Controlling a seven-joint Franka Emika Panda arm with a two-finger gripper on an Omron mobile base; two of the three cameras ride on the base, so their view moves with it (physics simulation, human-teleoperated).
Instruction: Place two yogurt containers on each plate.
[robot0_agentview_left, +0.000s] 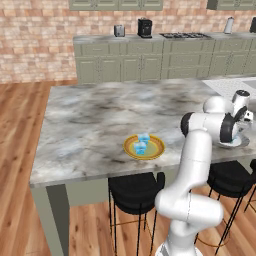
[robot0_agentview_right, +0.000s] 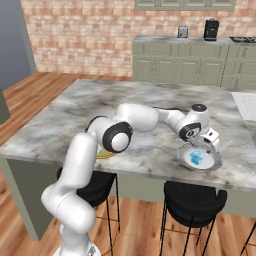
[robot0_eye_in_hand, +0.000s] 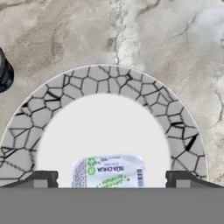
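Flanking base cameras (hand camera downward)

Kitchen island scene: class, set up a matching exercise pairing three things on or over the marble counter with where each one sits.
Things:
1. yellow-rimmed plate
2. grey-white plate
3. gripper

Places:
A. over the grey-white plate, jaws apart
B. near the counter's front edge, holding two yogurt cups
C. under the hand, holding at least one yogurt cup

Pairs: 1-B, 2-C, 3-A
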